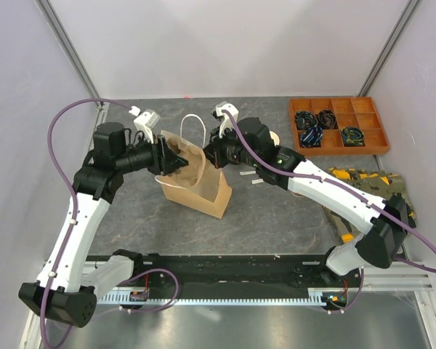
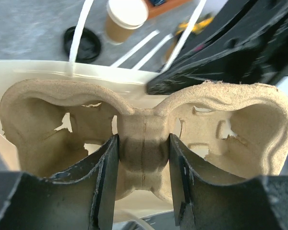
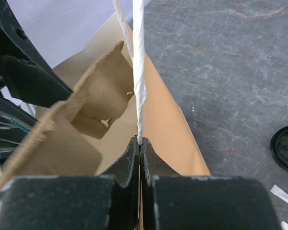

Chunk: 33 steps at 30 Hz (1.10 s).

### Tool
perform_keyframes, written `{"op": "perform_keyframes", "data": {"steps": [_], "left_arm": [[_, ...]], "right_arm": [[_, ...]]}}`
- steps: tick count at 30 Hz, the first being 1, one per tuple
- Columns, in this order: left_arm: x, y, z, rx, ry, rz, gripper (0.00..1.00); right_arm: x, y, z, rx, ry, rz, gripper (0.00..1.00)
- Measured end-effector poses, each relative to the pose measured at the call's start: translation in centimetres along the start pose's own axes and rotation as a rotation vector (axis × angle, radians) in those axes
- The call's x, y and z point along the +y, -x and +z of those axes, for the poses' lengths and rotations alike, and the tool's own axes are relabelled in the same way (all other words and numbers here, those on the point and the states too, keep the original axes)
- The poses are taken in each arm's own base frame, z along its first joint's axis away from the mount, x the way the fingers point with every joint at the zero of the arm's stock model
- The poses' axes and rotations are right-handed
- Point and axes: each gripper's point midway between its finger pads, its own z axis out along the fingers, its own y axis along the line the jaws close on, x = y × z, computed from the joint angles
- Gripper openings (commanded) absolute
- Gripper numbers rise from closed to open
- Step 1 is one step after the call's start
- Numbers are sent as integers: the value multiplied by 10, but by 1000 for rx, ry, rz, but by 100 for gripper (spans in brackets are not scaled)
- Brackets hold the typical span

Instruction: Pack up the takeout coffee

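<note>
A small tan kraft-paper cup [image 2: 126, 19] is seen standing upright and uncovered on the grey stone-patterned table [image 1: 276, 218], its white inside showing, with a round black plastic lid [image 2: 82, 44] lying flat just beside it. Both are placed outside the tall tan paper bag [image 1: 203, 190], beyond its far wall and well apart from either claw.

The left gripper [image 2: 143, 143] is pictured reaching into the bag's mouth, its two dark fingers [image 2: 108, 167] clamped on the central ridge of a brown moulded-pulp cup carrier [image 2: 43, 124], which is held inside the bag with its pockets unfilled. The right gripper [image 3: 139, 143] is shown at the opposite rim, jaws pressed together and pinching the bag's white cord handle [image 3: 138, 72] where it meets the paper wall.

Thin white strips [image 2: 137, 47] are scattered on the table near the cup. An orange compartmented plastic tray [image 1: 365, 120] is set at the table's far right corner.
</note>
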Motion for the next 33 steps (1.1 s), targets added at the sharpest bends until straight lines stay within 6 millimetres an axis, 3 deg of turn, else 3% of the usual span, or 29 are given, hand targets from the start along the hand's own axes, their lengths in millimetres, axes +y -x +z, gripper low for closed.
{"op": "perform_keyframes", "data": {"steps": [12,19,33], "left_arm": [[22,-32,6,164,184,213,16],[32,-46,10,233,264,271,22],[40,-80,34,327,332,377,14]], "right_arm": [[1,-12,-2,20,-24,72,0],[5,-22,-3,29,-35,159,0],[-4,-34,-2,39,-119,314,0]]}}
